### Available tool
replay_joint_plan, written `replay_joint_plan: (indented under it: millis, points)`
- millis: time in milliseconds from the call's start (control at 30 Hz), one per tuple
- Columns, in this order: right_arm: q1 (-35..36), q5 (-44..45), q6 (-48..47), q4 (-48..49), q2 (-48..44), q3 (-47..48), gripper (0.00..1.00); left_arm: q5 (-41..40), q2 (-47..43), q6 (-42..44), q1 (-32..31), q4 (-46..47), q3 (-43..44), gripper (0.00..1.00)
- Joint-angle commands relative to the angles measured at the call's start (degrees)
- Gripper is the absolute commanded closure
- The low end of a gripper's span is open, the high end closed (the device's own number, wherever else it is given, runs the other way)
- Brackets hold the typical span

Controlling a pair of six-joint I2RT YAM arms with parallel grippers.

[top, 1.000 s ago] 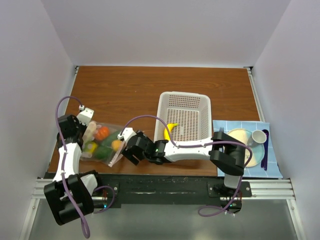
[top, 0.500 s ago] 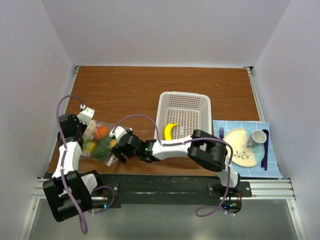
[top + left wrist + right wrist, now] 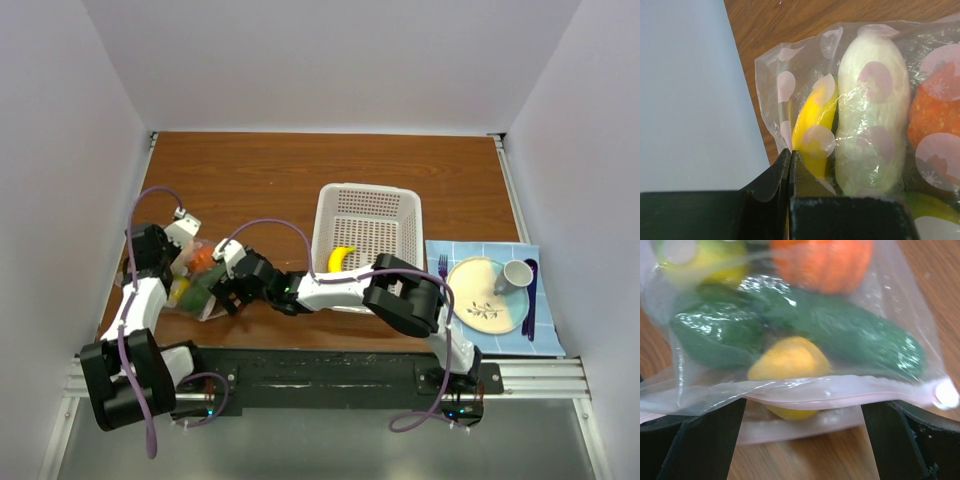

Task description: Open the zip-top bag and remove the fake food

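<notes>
From above, the bag (image 3: pixel 197 287) lies left on the table (image 3: pixel 300 170), a banana (image 3: pixel 341 261) already in the basket (image 3: pixel 400 205). The left gripper (image 3: pixel 789 156), pressed together, pinches the bag's edge. The right gripper (image 3: pixel 805 410) stands spread at the zip strip (image 3: pixel 850 394); next, probably pinching the bag's edge there.

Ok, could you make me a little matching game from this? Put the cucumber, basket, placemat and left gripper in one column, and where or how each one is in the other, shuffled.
Things:
1. green cucumber
2. white perforated basket
3. blue placemat
4. left gripper

Place or state:
A. lies under the plate and mug
B. shut on the edge of the zip-top bag
C. holds one banana
D. inside the zip-top bag

Pairs: 1-D, 2-C, 3-A, 4-B.
</notes>
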Motion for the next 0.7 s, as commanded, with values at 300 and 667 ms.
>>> replay_joint_plan:
  millis: [300,667]
  points:
    - [0.07,-3.02,4.97,6.19,2.38,0.71,0.25,2.87,4.05,-5.42,-3.92,-14.13,-3.57,1.0]
    - [0.6,3.49,6.64,10.15,-15.8,-18.27,0.48,-7.4,3.34,-8.23,-3.48,-6.14,-5.96,1.0]
